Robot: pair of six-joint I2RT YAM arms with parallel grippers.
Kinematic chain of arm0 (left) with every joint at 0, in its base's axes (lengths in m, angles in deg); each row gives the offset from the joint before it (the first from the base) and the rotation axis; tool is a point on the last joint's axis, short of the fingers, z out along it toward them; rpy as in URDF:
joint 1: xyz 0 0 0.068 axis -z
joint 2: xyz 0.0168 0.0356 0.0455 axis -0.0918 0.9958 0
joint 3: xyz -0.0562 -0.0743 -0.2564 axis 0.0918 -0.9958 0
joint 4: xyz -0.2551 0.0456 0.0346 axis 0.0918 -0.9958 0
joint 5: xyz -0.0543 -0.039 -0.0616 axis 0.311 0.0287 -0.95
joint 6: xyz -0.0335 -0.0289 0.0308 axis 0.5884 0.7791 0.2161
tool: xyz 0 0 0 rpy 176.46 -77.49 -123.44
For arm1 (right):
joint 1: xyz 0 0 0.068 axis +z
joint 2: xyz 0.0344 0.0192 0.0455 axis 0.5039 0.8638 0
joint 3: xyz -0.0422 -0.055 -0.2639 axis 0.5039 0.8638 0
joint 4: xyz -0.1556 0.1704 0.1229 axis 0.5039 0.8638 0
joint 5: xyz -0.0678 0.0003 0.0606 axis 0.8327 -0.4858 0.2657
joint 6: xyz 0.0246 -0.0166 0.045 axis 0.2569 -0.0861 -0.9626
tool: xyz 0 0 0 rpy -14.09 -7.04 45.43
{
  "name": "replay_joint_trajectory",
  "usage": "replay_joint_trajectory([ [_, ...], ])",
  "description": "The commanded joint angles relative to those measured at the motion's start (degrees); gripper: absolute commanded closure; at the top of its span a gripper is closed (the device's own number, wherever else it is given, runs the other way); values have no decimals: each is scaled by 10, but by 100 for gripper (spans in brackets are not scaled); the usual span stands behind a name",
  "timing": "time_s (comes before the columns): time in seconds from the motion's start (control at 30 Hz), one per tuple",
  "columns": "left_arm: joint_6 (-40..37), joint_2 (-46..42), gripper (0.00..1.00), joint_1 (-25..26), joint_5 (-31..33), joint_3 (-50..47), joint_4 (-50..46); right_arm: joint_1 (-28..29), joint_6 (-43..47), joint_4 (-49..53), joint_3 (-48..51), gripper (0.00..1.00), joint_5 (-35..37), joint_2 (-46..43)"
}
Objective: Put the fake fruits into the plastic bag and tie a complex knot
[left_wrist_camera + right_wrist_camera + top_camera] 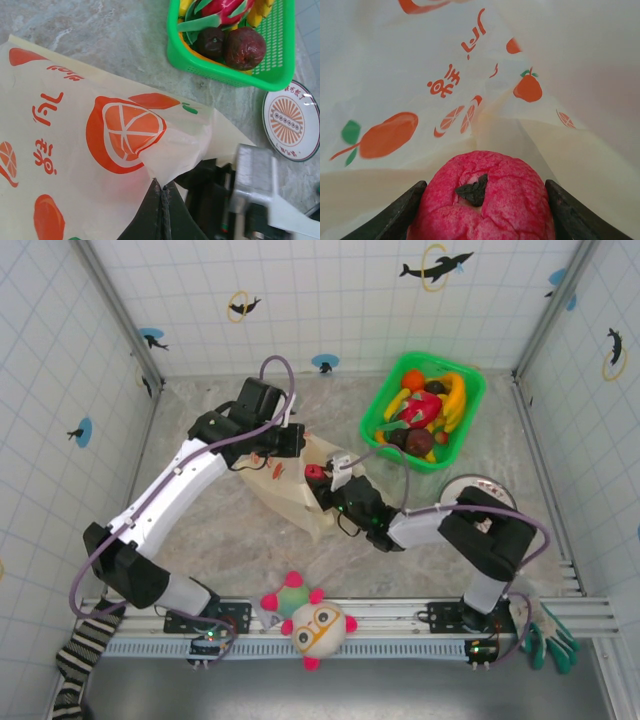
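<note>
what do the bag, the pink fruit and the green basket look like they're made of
plastic bag: thin plastic film, semi-translucent with a soft sheen; it creases and folds sharply.
pink fruit: probably moulded plastic or foam; matte, wrinkled skin.
green basket: rigid glossy plastic; moulded mesh walls.

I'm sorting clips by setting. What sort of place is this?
Likely a robot lab work cell: white gridded walls with dolphin stickers box in the table, and a mounting rail runs along its near edge.

Left arm (165,490) and right arm (425,525) — white link shells, chunky black joints, purple cables (278,359) looping alongside
</note>
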Motion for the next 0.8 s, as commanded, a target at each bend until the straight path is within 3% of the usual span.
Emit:
replay_joint_trajectory([
  [0.0, 12, -10, 100, 5, -14, 10, -4, -5, 18, -79, -41, 47, 34, 44],
  [0.37, 20, -10, 100, 8, 5, 14, -6, -20, -19, -105, -119, 39, 35, 162],
  [0.53, 20, -3, 100, 8, 28, 18, -16, -19, -14, -86, -111, 22, 36, 145],
  [0.77, 17, 3, 100, 9, 43, 17, -16, -22, -7, -87, -70, 19, 35, 111],
])
